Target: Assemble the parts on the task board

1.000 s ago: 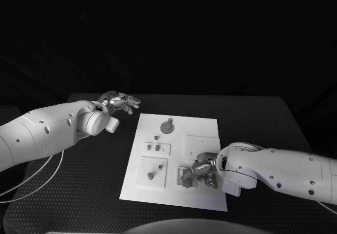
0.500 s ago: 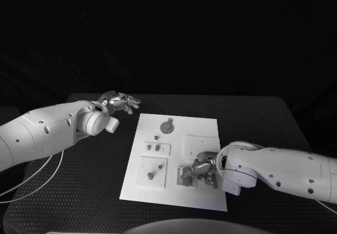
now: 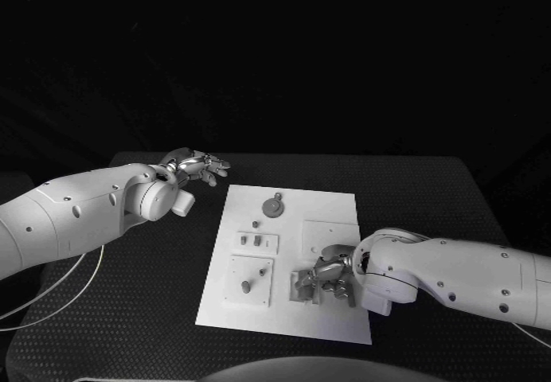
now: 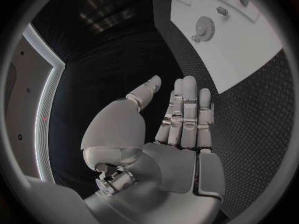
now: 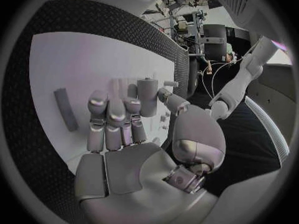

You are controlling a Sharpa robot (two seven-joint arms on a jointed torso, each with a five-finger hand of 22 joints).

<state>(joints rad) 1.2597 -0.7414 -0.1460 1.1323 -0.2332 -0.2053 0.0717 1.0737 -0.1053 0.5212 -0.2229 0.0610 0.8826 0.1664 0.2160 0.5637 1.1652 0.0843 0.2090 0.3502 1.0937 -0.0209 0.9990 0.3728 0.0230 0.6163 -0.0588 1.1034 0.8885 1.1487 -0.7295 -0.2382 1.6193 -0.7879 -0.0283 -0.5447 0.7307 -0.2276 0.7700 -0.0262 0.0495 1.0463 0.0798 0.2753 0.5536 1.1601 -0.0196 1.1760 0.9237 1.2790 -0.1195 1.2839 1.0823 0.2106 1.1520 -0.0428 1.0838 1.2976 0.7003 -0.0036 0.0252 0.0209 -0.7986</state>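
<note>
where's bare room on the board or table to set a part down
On the task board, the far right corner beside the round gear part is bare, as is the near left strip below the square plate. The table right of the board is bare. It is crowded where the right hand works.

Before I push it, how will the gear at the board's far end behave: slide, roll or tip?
The gear lies flat on the board, so it will probably slide rather than roll or tip. It looks small and stiff, likely light. The smooth board may let it skid easily. The left hand hovers open nearby, off the board.
</note>
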